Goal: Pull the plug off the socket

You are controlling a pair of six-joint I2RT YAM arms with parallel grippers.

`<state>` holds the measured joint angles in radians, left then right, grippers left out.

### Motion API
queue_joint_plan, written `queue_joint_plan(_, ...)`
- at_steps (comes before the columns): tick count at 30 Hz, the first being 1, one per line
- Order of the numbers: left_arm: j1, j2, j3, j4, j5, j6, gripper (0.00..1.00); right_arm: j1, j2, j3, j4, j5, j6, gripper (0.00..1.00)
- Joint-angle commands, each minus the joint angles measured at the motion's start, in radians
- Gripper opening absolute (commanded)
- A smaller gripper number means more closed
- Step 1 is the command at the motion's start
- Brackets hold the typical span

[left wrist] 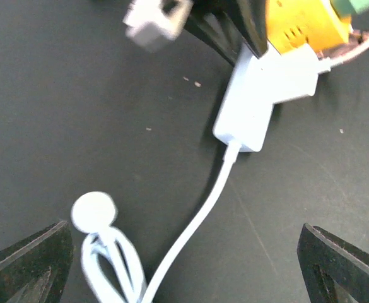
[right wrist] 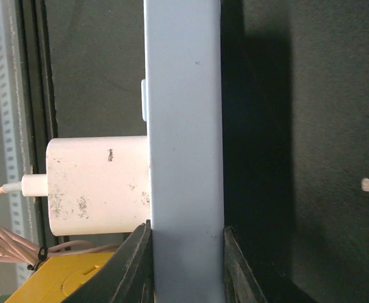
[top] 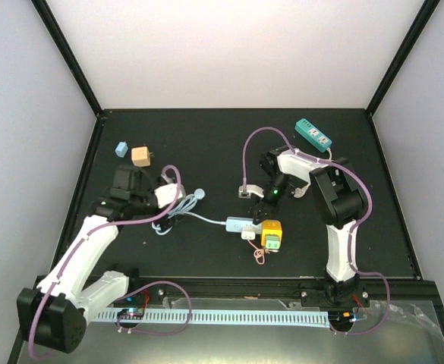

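You had bright, even light from overhead; the far wall washed out pale and the black surface looked dark. Your left wrist picture was soft, the yellow block smeared. Your right wrist picture was sharp, a deep shadow lying right of the socket strip.

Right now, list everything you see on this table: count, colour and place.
socket strip: one, pale blue, table centre
plug: one, white, seated in the socket strip's near side
adapter: one, yellow, right of the plug
cable: one, white, running left from the socket strip
cord: one, pink, trailing from the plug
second strip: one, teal, far right
block: one, orange, far left
cube: one, blue, beside the block
left end effector: one, black, open above the cable
right end effector: one, black, shut on the socket strip
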<state>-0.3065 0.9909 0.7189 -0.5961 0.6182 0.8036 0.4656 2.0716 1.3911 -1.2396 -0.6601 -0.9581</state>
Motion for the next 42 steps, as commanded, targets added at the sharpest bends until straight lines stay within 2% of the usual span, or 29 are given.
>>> queue_joint_plan(1, -0.187, 0.100, -0.004, 0.100, -0.167, 0.055, 0.98, 0.024, 0.106, 0.003, 0.062, 0.029, -0.028, 0.18)
queue_joint_plan(6, -0.371, 0.233, 0.009, 0.228, -0.239, 0.049, 0.95, 0.025, 0.147, 0.043, 0.023, 0.030, -0.027, 0.21)
queue_joint_plan(10, -0.451, 0.341, 0.022, 0.329, -0.320, 0.065, 0.89, 0.025, 0.155, 0.048, 0.022, 0.033, -0.021, 0.23)
queue_joint_plan(14, -0.511, 0.465, 0.089, 0.311, -0.400, 0.062, 0.84, 0.025, 0.162, 0.054, 0.027, 0.040, -0.005, 0.24)
queue_joint_plan(16, -0.522, 0.506, 0.107, 0.323, -0.410, 0.049, 0.79, 0.025, 0.172, 0.063, 0.020, 0.043, -0.001, 0.24)
queue_joint_plan(23, -0.579, 0.573, 0.090, 0.400, -0.467, 0.064, 0.76, 0.025, 0.201, 0.097, -0.014, 0.040, -0.006, 0.25)
queue_joint_plan(27, -0.606, 0.576, 0.060, 0.427, -0.500, 0.089, 0.68, 0.026, 0.213, 0.111, -0.031, 0.037, -0.017, 0.26)
queue_joint_plan(32, -0.616, 0.576, 0.048, 0.439, -0.530, 0.084, 0.49, 0.025, 0.210, 0.109, -0.032, 0.035, -0.021, 0.29)
queue_joint_plan(35, -0.615, 0.581, 0.047, 0.420, -0.547, 0.079, 0.40, 0.025, 0.203, 0.106, -0.032, 0.030, -0.028, 0.33)
queue_joint_plan(42, -0.575, 0.549, 0.041, 0.299, -0.477, 0.071, 0.32, -0.034, 0.156, 0.153, -0.060, -0.040, -0.048, 0.46)
